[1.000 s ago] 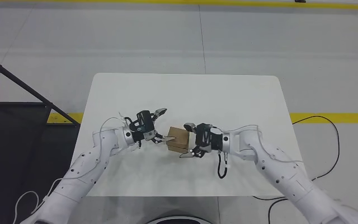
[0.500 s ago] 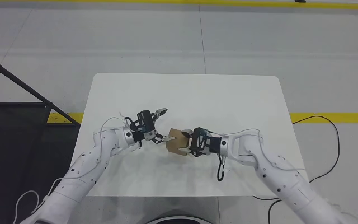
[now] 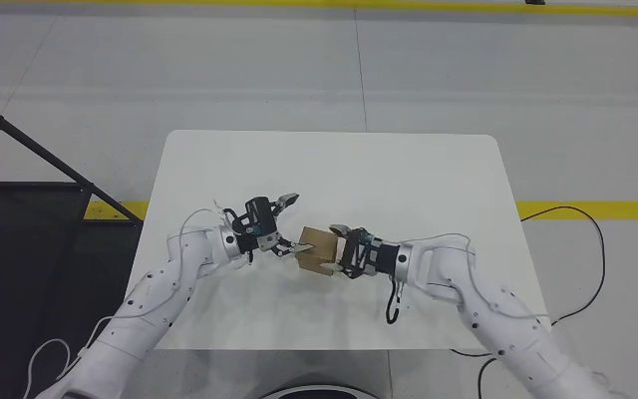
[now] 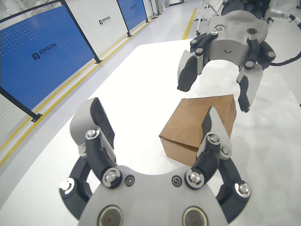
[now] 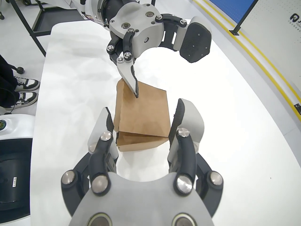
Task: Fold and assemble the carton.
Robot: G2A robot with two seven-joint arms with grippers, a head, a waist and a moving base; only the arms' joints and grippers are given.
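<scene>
The right gripper (image 5: 144, 115) has advanced to straddle the carton (image 3: 317, 247), fingers spread. The left gripper (image 4: 154, 108), also spread, touches the opposite side. End-flap pressing appears ready.

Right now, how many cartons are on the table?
1. The brown carton sits near the middle of the table, between the two arms: the open right gripper straddles one end, the open left gripper has one finger at the other. Nothing suggests a hidden second.
</scene>
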